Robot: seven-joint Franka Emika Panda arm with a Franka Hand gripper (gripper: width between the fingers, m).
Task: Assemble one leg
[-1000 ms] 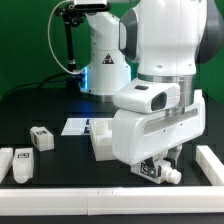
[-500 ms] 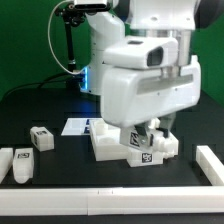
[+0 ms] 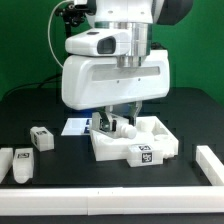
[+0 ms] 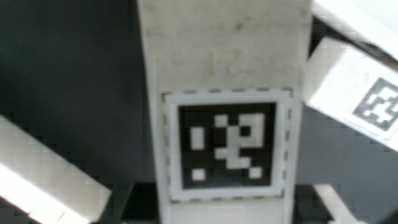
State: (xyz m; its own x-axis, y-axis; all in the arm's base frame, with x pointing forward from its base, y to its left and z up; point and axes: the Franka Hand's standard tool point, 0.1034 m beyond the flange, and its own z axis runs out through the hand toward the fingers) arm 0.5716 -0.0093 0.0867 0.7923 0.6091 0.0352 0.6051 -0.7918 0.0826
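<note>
Green backdrop [image 3: 25, 40], black tabletop [image 3: 35, 105], white border rail [image 3: 100, 200] along the front edge, black stand [image 3: 66, 50] behind

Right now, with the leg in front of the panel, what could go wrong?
The hand appears to hold the small white tagged leg block up over the bare table in front of the large white rimmed panel; it could clip a raised rim. The exterior view shows the fingers and the held block, but misalignment may still go unseen.
</note>
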